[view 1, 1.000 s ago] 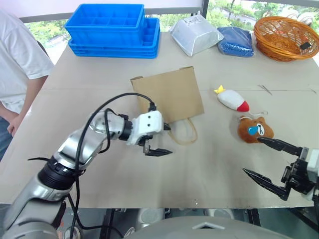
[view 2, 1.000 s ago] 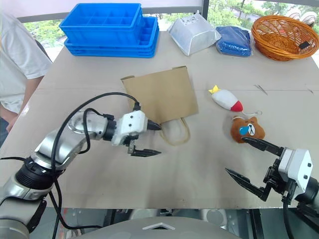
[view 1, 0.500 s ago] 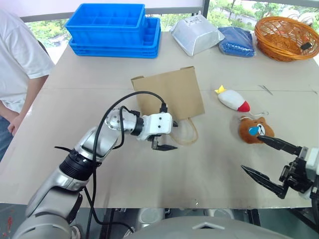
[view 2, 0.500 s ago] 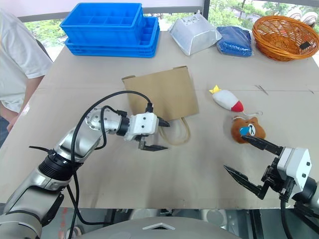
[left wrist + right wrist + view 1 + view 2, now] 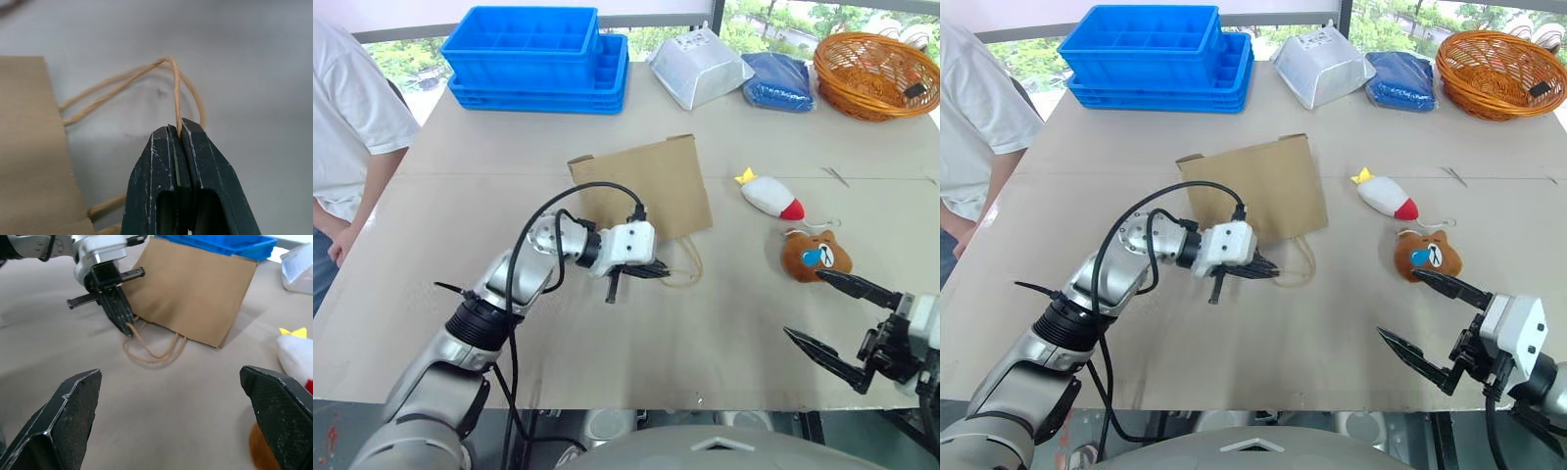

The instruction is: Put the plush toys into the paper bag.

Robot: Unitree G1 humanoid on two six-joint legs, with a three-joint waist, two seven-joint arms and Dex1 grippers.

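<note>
On the table the paper bag lies flat, the left gripper pinching one thin handle — pull hard and it might snap — while the right gripper waits wide open near the plush toys.

Far edge of the table, left to right: stacked blue trays, a white plastic bag, a folded blue cloth and a wicker basket. A person in a white shirt stands at the table's left side.
</note>
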